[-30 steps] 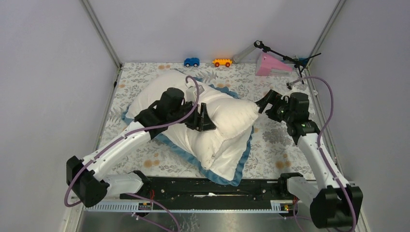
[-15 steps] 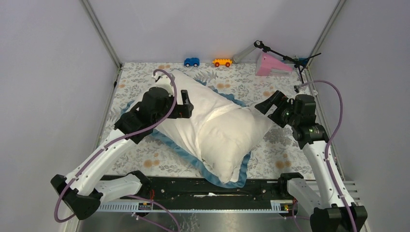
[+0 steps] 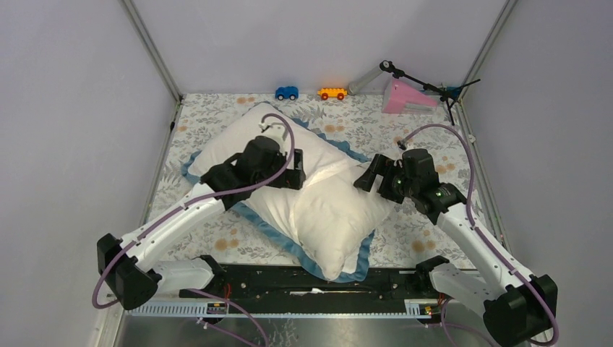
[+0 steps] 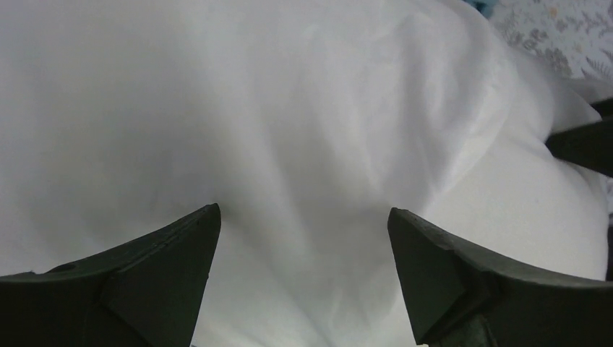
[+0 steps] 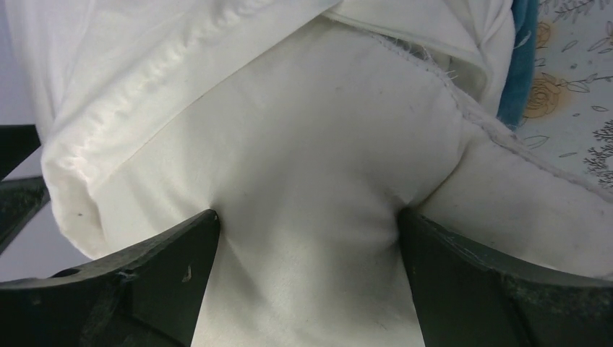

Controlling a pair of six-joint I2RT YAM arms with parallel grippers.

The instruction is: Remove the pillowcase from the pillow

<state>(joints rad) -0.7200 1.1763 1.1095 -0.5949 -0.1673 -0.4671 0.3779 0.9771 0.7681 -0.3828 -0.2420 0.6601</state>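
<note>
While both arms reach over the pillow, left fingers wide, empty, right fingers wide, pressed into it.

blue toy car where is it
In the top view the blue toy car sits at the far edge of the table, just left of the orange toy car.

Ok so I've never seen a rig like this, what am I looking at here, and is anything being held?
Two robot arms are bolted at a table's near edge. One picture looks down from above; the other two come from cameras on each wrist. On the grey-and-orange floral cloth lies a plump cream-white pillow with its blue-edged fabric pillowcase. The left arm and right arm both reach over it, jaws open, holding nothing. A blue toy car and an orange toy car sit at the far edge.
</note>
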